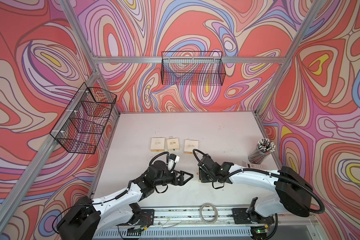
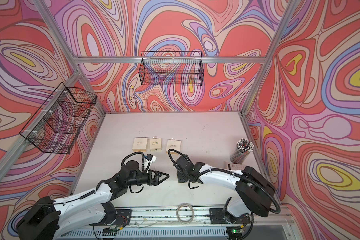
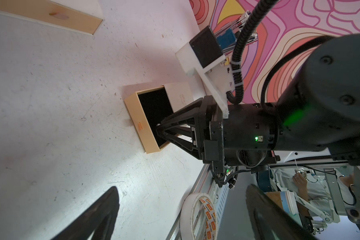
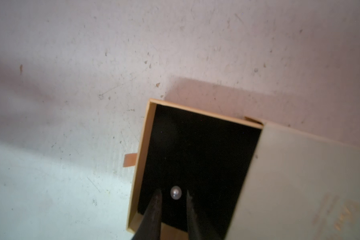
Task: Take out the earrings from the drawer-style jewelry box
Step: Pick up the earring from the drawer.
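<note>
Right wrist view: one pearl earring (image 4: 176, 192) was noted on the black lining (image 4: 195, 145) of the pulled-out drawer (image 4: 142, 145). It lay nearer the tabbed front wall than the cream sleeve (image 4: 299, 176), and close to one side wall.

The right tool (image 4: 173, 191) was found straddling it. One fingertip (image 4: 157, 197) stood on each side, narrowly apart, with a dark sliver of lining visible between each tip and the pearl. No contact was seen, so the pearl was recorded as not yet clamped.

The pearl appeared round, so no long axis could be assigned; its post, if any, was hidden. The closing line of the fingers was judged to pass through the pearl's middle, so only closure and a lift were judged necessary. A slip off the smooth bead was considered the main risk.

In a top view the left tool (image 1: 187, 176) was seen well apart from the drawer. In the left wrist view its fingers (image 3: 104, 216) stood wide apart and empty. The right arm was therefore taken as the nearer one.

Two pale specks, taken to be earrings (image 1: 170, 137), lay on the desk (image 1: 216, 128) just behind the row of three closed cream boxes (image 1: 173, 144).
</note>
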### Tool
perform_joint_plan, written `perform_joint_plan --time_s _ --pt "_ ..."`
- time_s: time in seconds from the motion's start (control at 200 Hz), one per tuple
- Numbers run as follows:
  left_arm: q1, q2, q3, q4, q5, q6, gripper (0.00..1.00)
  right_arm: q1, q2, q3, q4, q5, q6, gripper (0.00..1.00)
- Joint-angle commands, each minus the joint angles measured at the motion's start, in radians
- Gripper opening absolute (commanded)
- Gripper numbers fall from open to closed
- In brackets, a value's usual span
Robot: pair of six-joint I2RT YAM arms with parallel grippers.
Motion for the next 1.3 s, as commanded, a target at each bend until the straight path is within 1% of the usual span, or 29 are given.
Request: perform_joint_plan --time_s 0.0,0.32,0.496,0.711,0.961,1.292 --pt "0.005 -0.019 -0.010 -0.014 -0.021 0.005 0.95 0.013 0.024 0.013 -0.016 0.042 0.016 0.22" --pt "0.005 -0.017 -0.008 -0.019 -0.030 0.002 0.95 0.025 0.054 0.014 0.001 0.071 0.029 0.18" --pt "0.005 -0.015 -0.007 -0.019 -0.030 -0.001 0.96 0.031 0.065 0.013 0.017 0.071 0.038 0.12" --pt "0.005 -0.013 -0.007 -0.018 -0.031 0.002 0.96 0.033 0.018 0.010 -0.006 0.087 0.046 0.07" --pt "0.005 0.010 0.001 0.001 -0.020 0.001 0.96 0.033 -0.029 0.014 -0.033 0.101 0.053 0.04" --pt "0.005 0.012 0.002 0.002 -0.018 0.002 0.95 0.030 -0.067 0.050 -0.060 0.135 0.036 0.02"
